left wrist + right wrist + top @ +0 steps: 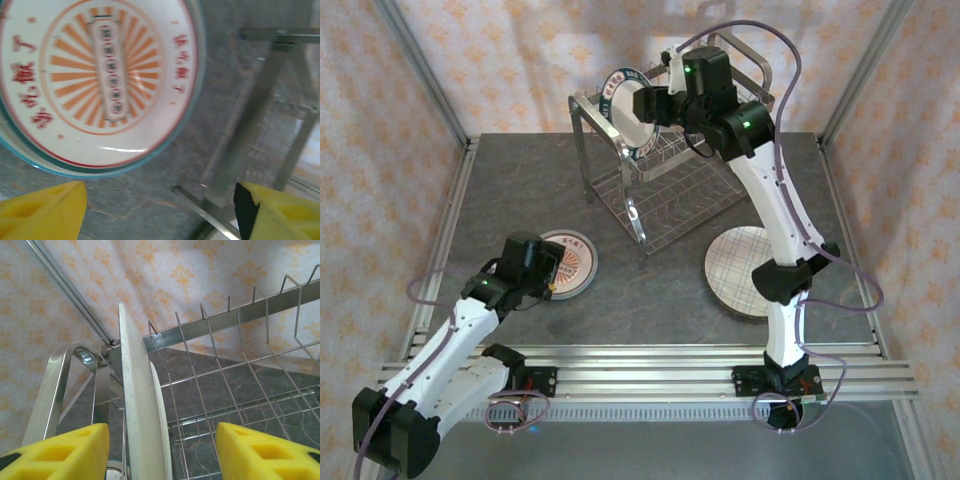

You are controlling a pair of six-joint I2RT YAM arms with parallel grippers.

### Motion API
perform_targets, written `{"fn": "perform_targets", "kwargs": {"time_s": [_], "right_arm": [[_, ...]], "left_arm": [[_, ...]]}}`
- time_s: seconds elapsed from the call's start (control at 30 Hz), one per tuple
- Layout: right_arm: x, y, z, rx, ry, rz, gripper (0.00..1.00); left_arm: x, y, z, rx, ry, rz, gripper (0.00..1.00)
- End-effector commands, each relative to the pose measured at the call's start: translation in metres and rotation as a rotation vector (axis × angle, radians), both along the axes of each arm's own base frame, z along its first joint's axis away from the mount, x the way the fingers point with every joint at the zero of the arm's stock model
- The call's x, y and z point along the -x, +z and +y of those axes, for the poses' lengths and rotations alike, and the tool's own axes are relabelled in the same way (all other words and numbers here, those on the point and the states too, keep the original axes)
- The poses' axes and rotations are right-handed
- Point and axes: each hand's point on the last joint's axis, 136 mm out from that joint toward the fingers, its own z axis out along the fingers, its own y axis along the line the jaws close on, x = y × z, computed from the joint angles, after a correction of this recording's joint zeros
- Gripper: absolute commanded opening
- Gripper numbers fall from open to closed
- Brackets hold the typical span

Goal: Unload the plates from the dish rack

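My right claw (pixel 162 447) straddles the white plate (pixel 136 405) standing in the dish rack (pixel 240 320) top tier, jaws apart and gripping nothing, but it's off-centre, so closing could shove it sideways off the tines; the left claw (pixel 160 215) hangs open and empty over the sunburst plate (pixel 100 80).

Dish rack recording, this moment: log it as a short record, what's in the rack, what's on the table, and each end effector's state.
rack: lettered-rim plate upright at the left end of the top tier
table: sunburst plate on the left, plaid plate on the right, both flat
left end effector: open, empty, low over the sunburst plate
right end effector: open, fingers straddling the lettered-rim plate, not yet closed on it
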Motion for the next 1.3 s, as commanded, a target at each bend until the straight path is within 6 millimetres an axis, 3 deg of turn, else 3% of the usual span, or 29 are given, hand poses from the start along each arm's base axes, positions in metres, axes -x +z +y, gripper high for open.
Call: {"fn": "perform_targets", "kwargs": {"time_s": [0.0,0.17,0.33,0.5,0.63,0.8,0.93,1.07,1.27], "right_arm": [[0.000,0.004,0.005,-0.021,0.025,-0.006,0.47],[-0.006,0.008,0.009,-0.039,0.025,-0.022,0.22],[-0.007,0.032,0.004,-0.075,-0.006,-0.093,0.01],[-0.003,0.073,-0.004,-0.119,-0.036,-0.218,0.00],[0.010,0.116,-0.028,-0.149,-0.129,-0.338,0.00],[0.030,0.155,-0.063,-0.182,-0.241,-0.426,0.00],[0.049,0.171,-0.079,-0.265,-0.257,-0.414,0.00],[0.064,0.181,-0.085,-0.375,-0.241,-0.372,0.00],[0.079,0.186,-0.077,-0.513,-0.160,-0.282,0.00]], "left_arm": [[-0.001,0.034,0.010,-0.069,-0.009,-0.039,0.78],[-0.029,0.122,0.004,-0.106,-0.070,-0.248,0.78],[-0.050,0.220,-0.006,-0.141,-0.147,-0.498,0.78],[-0.062,0.286,-0.026,-0.092,-0.218,-0.685,0.78],[-0.069,0.330,-0.050,-0.015,-0.292,-0.842,0.78],[-0.068,0.362,-0.085,-0.035,-0.416,-0.920,0.80],[-0.069,0.380,-0.117,-0.029,-0.499,-0.972,0.83],[-0.080,0.386,-0.141,0.037,-0.539,-0.989,0.83],[-0.090,0.395,-0.167,0.070,-0.590,-1.002,0.83]]}}
